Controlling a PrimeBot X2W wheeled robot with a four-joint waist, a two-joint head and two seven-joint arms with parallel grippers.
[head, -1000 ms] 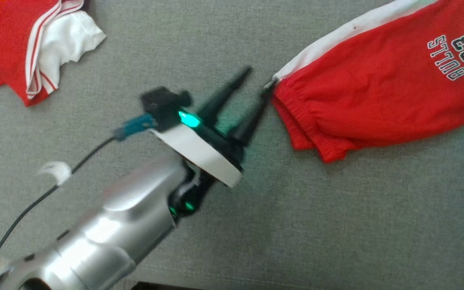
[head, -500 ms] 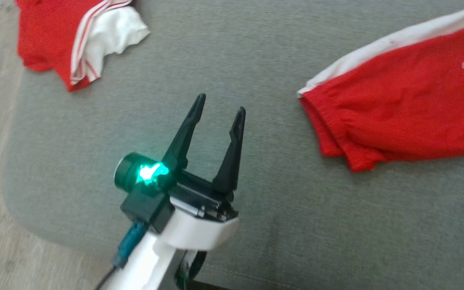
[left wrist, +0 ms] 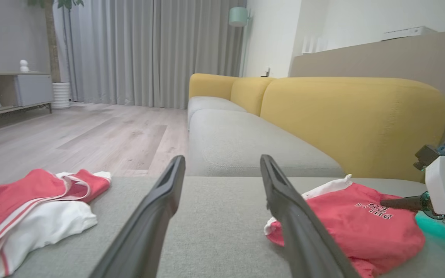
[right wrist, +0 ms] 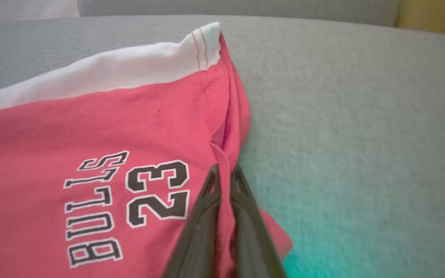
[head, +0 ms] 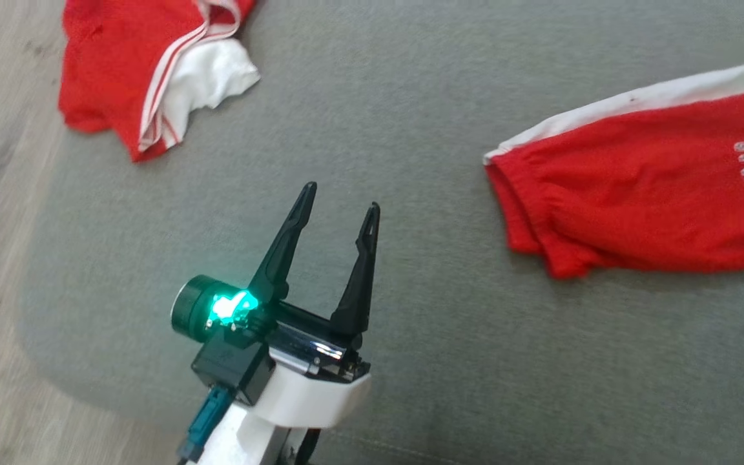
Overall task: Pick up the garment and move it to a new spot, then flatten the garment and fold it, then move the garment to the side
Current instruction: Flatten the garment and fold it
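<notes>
We see the folded red fabric garment (head: 643,200) printed "BULLS 23" lying on the grey upholstered cushion (head: 411,97); our right gripper (right wrist: 224,173) pinches a fold at its edge, our left gripper (head: 341,195) gapes over the cushion, well apart.

"BULLS" and "23" in black characters, white outline, printed on red garment (right wrist: 52,127), well away from left edge of grey cushion (head: 411,97). Head view: "BULLS" reads sideways.

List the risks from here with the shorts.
1. The right gripper pinches only a thin fold at the edge of the shorts; it may slip out on lifting.
2. The left gripper is open and apart from them; a one-point lift would likely leave them hanging bunched.
</notes>
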